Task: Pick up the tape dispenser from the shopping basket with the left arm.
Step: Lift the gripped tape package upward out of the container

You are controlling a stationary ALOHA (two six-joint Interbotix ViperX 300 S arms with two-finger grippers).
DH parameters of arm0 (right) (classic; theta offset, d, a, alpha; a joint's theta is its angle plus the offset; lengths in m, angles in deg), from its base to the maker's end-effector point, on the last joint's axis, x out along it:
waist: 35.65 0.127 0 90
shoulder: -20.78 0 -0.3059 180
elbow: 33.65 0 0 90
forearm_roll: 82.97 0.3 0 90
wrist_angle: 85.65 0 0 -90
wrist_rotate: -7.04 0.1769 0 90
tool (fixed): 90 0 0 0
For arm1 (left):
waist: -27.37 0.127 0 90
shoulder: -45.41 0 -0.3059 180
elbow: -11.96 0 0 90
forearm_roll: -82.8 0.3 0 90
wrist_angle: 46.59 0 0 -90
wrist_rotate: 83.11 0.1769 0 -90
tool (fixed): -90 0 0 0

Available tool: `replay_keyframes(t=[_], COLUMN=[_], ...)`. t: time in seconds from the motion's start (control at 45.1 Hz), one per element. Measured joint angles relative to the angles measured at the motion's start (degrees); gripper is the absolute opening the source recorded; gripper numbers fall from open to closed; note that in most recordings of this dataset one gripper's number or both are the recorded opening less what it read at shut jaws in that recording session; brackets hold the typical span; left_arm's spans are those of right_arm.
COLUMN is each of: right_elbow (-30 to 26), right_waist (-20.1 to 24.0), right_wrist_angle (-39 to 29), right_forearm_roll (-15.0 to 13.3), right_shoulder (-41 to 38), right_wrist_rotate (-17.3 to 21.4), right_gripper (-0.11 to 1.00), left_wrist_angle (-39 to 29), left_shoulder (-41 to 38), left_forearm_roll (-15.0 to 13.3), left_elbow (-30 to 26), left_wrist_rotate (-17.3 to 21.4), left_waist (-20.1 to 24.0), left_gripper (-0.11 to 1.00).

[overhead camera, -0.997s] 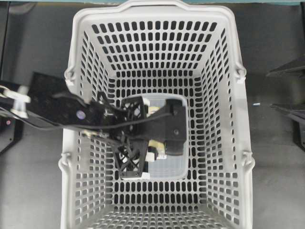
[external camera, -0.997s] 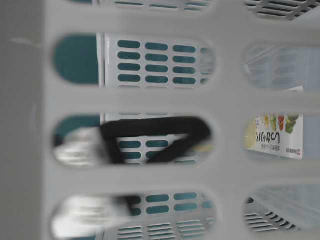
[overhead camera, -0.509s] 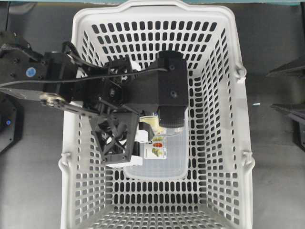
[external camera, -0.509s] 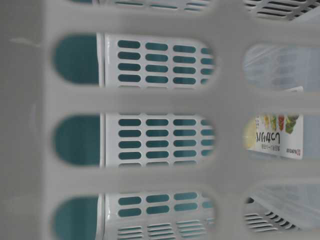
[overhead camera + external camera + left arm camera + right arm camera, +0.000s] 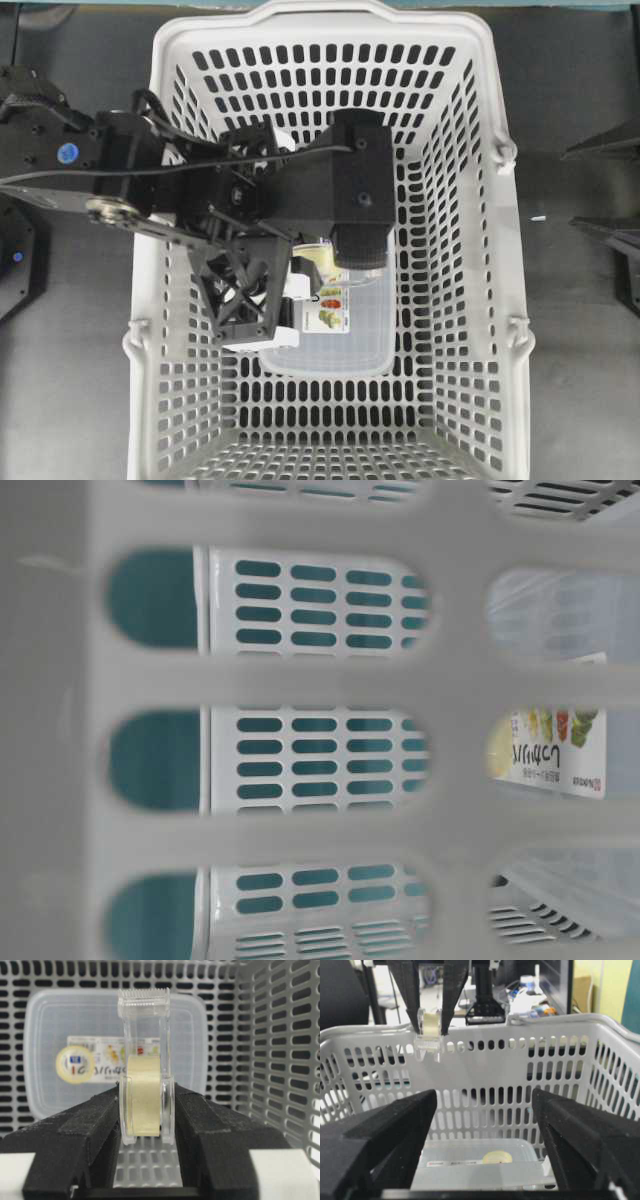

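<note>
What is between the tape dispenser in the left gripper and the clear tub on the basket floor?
Nothing: the right wrist view shows the tape dispenser hanging well above the tub, only air between them.

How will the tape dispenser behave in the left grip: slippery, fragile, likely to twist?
The tape dispenser is clear hard plastic, so probably stiff but slick against the fingers. It looks small, likely light. The left gripper clamps only its roll end, so the toothed end sticking out may pivot if bumped.
</note>
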Motion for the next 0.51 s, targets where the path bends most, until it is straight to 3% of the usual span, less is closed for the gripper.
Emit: replay_keyframes(t=[0.31,0.509], right_elbow=[0.0,0.0], right_waist=[0.0,0.0], right_wrist_angle=[0.0,0.0], right_forearm_roll=[0.0,0.0], right_shoulder=[0.09,0.35], right_wrist_rotate=[0.0,0.0], right_gripper=[0.74,0.74], left_wrist_angle=[10.72,13.45], left_shoulder=[0.7,3.34], left_forearm_roll=[0.0,0.0], left_elbow=[8.7,12.74], left_wrist_rotate=[0.0,-0.18], left_waist=[-0.53,-0.7], left_gripper=[0.28,0.28])
